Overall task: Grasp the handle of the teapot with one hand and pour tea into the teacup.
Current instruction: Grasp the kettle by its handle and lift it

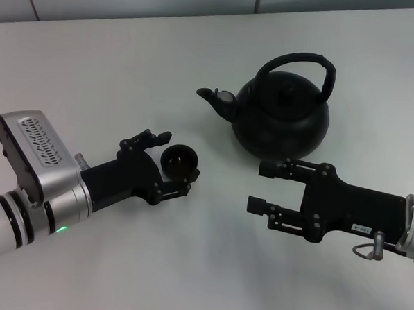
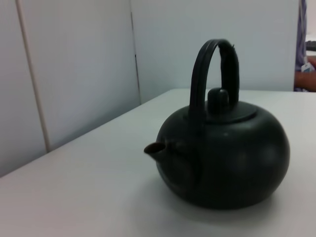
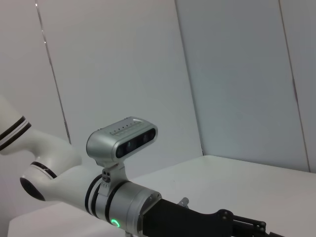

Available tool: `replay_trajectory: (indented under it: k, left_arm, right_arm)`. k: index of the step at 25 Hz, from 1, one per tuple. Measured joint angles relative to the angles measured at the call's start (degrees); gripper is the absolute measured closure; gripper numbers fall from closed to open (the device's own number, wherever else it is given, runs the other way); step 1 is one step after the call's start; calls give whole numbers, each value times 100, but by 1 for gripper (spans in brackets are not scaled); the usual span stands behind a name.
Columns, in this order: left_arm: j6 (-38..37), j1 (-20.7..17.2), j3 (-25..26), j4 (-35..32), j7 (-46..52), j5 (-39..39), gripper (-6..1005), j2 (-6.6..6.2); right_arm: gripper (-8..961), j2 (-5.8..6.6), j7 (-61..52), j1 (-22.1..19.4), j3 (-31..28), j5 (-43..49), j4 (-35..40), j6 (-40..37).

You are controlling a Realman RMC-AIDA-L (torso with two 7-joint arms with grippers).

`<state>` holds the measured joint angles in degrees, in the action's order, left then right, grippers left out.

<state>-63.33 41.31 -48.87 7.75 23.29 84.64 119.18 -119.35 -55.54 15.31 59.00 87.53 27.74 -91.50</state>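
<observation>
The black teapot (image 1: 282,114) stands on the white table (image 1: 114,67) at the back right, spout (image 1: 217,98) pointing left, and its arched handle (image 1: 302,63) is upright with nothing on it. In the left wrist view the teapot (image 2: 222,158) fills the middle, handle (image 2: 212,64) raised over the knobbed lid. The small black teacup (image 1: 177,161) sits on the table between the fingers of my left gripper (image 1: 179,155), which is open around it. My right gripper (image 1: 259,187) hovers open just in front of the teapot, holding nothing.
A pale wall (image 2: 74,64) runs along the table's far edge. The right wrist view shows my left arm's silver camera housing (image 3: 122,140), not the teapot.
</observation>
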Motion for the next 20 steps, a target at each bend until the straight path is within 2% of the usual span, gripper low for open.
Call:
replay_trajectory:
  k: [13,14,16,17,18,20]
  left_arm:
    - [-241,-70,-23,-56,9,145,140,0]
    - [-531,-198,-30,-160,11,154,141,-18]
    - [-531,-198,-30,-160,11,154,141,-18]
    - [-765,-295,-30,-267,22,154,141,-27]
    - [-1209,-527,-48,-586,251,155,141,-37]
    - [-1476,-669,-106,-831,508,155,141,-41]
  right_arm:
    - [301,6,8,-2,-3,1,-15,21]
    - [301,7,14,-2,-3,1,-15,57]
    - [301,8,15,-2,-4,0,-15,77]
    - [301,8,16,-3,-4,0,-14,92]
    - [301,7,16,-2,-3,0,-15,104]
    - [301,4,17,-2,-12,0,-15,125]
